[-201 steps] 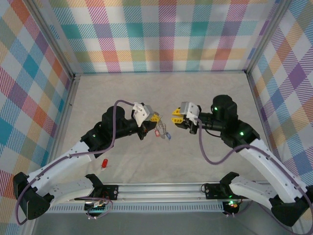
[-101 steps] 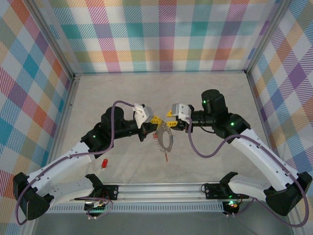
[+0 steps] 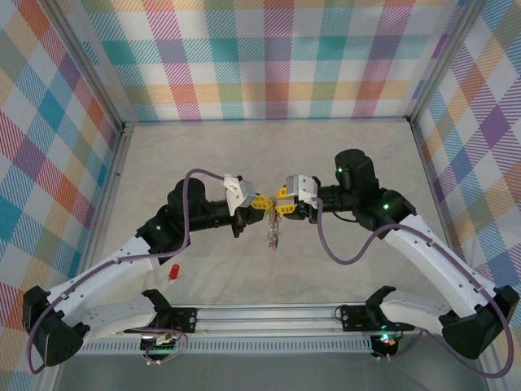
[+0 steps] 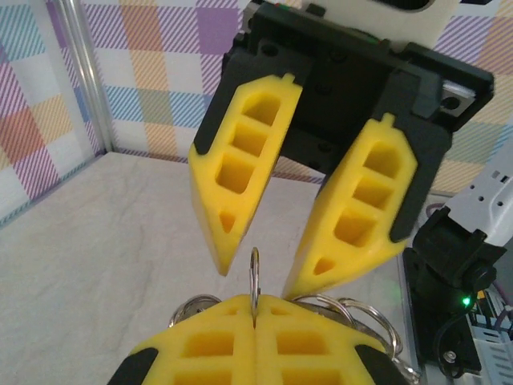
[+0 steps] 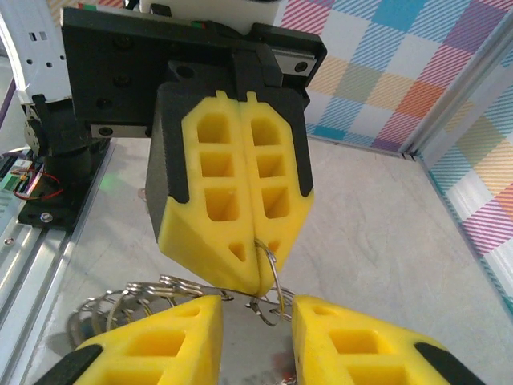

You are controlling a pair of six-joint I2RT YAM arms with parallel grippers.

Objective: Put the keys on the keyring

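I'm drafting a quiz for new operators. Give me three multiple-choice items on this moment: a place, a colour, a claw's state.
1. Where does the loose red key lie? A on the table beside the left arm; B under the right arm; C against the back wall.
2. The claw fingers are? A purple; B yellow; C green.
3. Which claw pinches the keyring? A left; B right; C neither.
Answers: 1 A, it lies by that arm; 2 B, plainly yellow; 3 A, the left claw is shut on it, the right claw open.
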